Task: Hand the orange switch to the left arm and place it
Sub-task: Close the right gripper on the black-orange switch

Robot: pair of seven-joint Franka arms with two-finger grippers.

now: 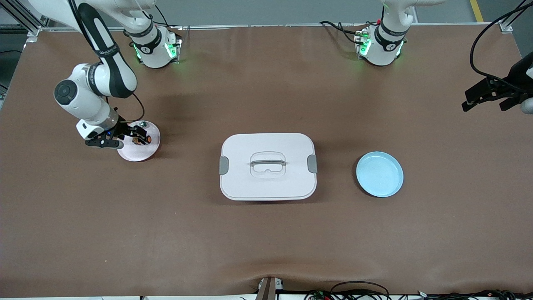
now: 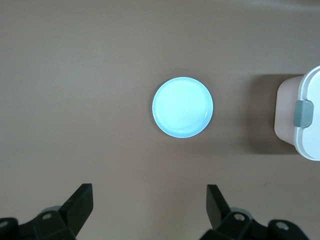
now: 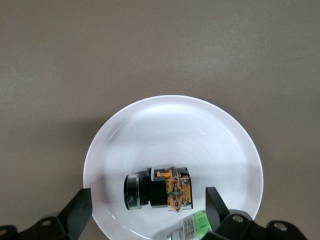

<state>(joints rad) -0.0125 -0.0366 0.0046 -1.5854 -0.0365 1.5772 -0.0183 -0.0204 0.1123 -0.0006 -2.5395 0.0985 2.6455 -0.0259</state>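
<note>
On the pink plate (image 1: pixel 143 155) toward the right arm's end of the table lies the orange switch (image 1: pixel 138 140), on its side, its black round head and orange-tan body both showing in the right wrist view (image 3: pixel 159 188). Beside it on the same plate (image 3: pixel 170 130) sits a small green-and-clear component (image 3: pixel 192 226), partly hidden by a fingertip, and visible in the front view at the plate's edge nearest the robot bases (image 1: pixel 143 123). The right gripper (image 1: pixel 139 136) hangs low over this plate with its fingers (image 3: pixel 77 212) spread wide, the switch lying in the gap between them and touching neither finger as far as can be seen. Near the middle of the table stands the white box (image 1: pixel 268 166), lid on, with a recessed handle and grey latches at both ends; one latched end shows in the left wrist view (image 2: pixel 304 113). Toward the left arm's end of the table, just beside the box but apart from it, lies a light blue plate (image 1: pixel 379 173). The left gripper (image 1: pixel 489 96) waits high over the table's edge at that end, its fingers (image 2: pixel 80 205) spread wide, with the blue plate (image 2: pixel 182 107) in its camera's sight below.
</note>
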